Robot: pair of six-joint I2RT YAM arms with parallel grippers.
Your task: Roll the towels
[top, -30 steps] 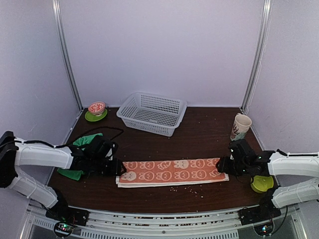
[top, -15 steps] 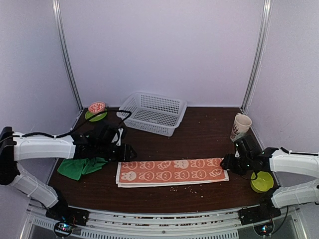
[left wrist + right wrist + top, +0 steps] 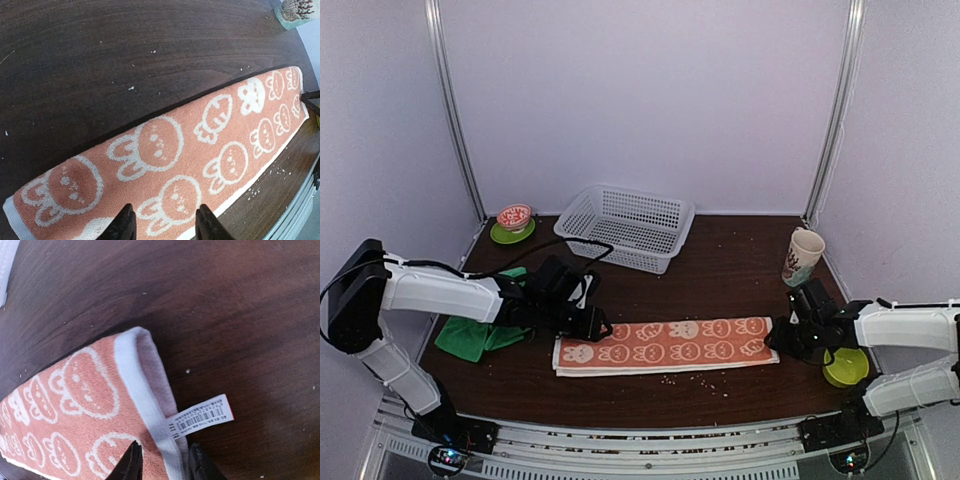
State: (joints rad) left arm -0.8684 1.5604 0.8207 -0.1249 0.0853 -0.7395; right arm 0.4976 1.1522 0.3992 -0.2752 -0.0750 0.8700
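The orange towel (image 3: 665,343) with white bunny prints lies flat as a long folded strip across the front of the table. The green towel (image 3: 470,338) is crumpled at the left, partly under my left arm. My left gripper (image 3: 598,328) hovers over the orange towel's left end. In the left wrist view that gripper (image 3: 165,226) is open above the printed cloth (image 3: 165,155), holding nothing. My right gripper (image 3: 782,342) is at the towel's right end. There the gripper (image 3: 165,465) stands open astride the white hem (image 3: 145,405), beside the barcode label (image 3: 200,417).
A white mesh basket (image 3: 625,228) stands at the back centre. A printed cup (image 3: 804,255) is at the back right, and a red bowl on a green saucer (image 3: 513,222) at the back left. A lime bowl (image 3: 845,368) sits beside my right arm. Crumbs (image 3: 695,378) dot the table in front.
My left gripper moved a little right over the orange towel's left end. My right gripper lowered slightly at the hem and its jaws narrowed.
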